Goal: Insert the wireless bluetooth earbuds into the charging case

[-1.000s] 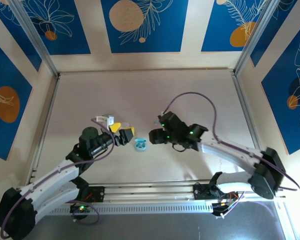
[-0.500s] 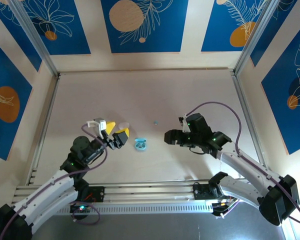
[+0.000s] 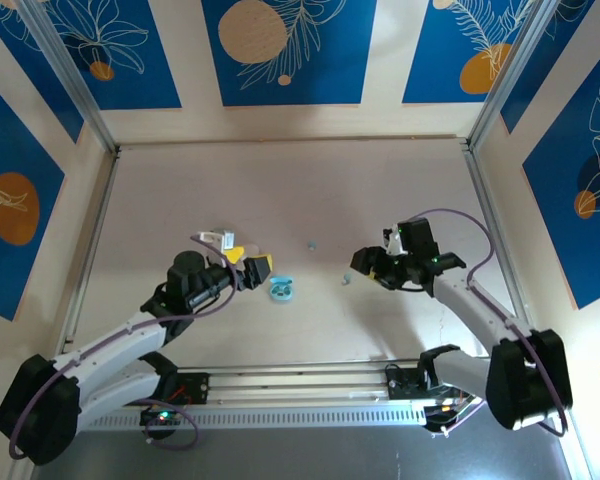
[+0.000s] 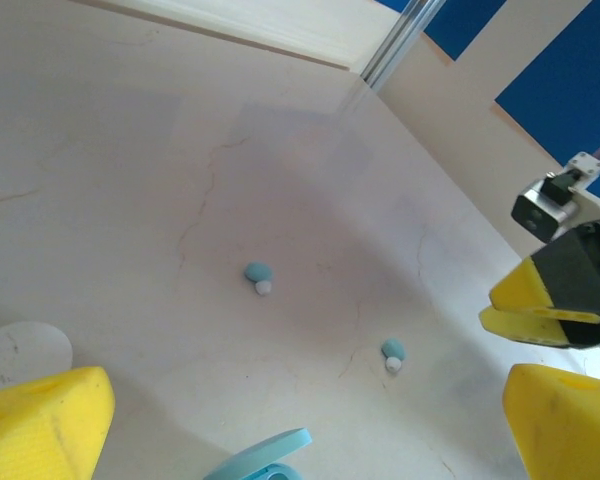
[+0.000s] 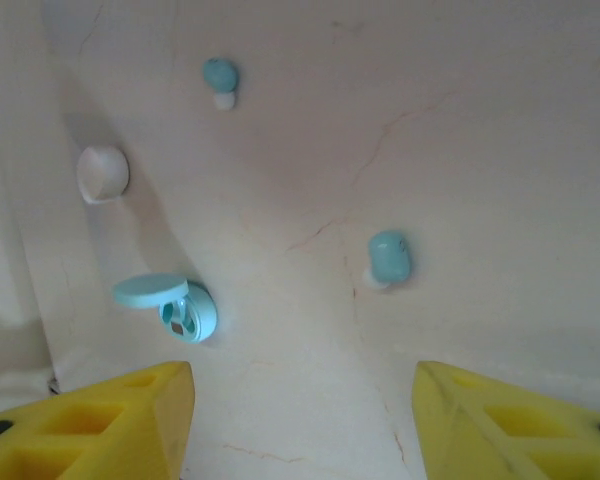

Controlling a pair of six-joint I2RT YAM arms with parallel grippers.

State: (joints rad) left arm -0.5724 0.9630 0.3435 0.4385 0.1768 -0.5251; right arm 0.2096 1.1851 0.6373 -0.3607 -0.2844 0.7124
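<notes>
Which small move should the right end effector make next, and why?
Probably move the right end effector forward and down over the nearer pale blue earbud, then close on it. Its jaws stand open and hold nothing, the earbud lies loose on the table just ahead of them, and the blue charging case waits open nearby.
</notes>
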